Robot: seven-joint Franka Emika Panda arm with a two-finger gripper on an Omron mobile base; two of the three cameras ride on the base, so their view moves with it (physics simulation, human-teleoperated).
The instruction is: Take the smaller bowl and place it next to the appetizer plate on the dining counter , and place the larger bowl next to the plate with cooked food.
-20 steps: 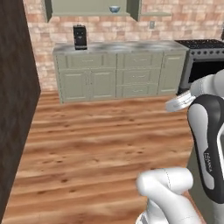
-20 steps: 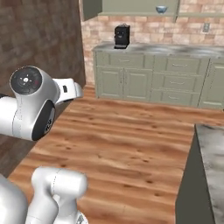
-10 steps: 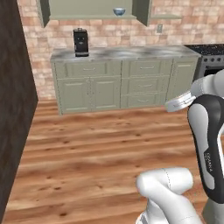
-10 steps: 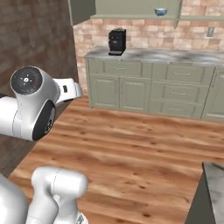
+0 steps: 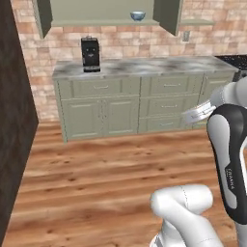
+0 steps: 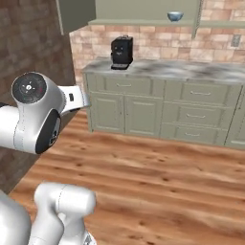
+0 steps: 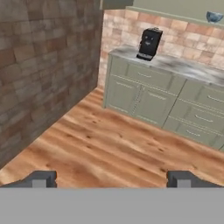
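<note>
The claw (image 7: 112,179) is spread wide and holds nothing; its two dark tips (image 7: 40,179) stand far apart over bare plank floor (image 7: 109,148). Far ahead of the claw and well above it, a small blue-and-white bowl (image 7: 214,17) sits inside an open sage-green wall cabinet; by its size and pattern it is probably the smaller bowl of the task, though it is too distant to be sure.

It looks like glazed ceramic: stiff, light for its size, smooth and likely slippery, and liable to chip or break if dropped from that height; the safest hold is probably across the rim, one tip inside and one outside the wall, since the round belly would slide between flat pads.

Ahead of the claw and lower than the bowl runs a grey-veined marble surface (image 5: 144,66) on green drawers; a boxy black coffee machine (image 7: 148,43) stands on it, left of the bowl. Rough red brick backs the surface; a darker brick wall (image 7: 43,65) rises close on the claw's left. The floor is glossy, knotted wood.
</note>
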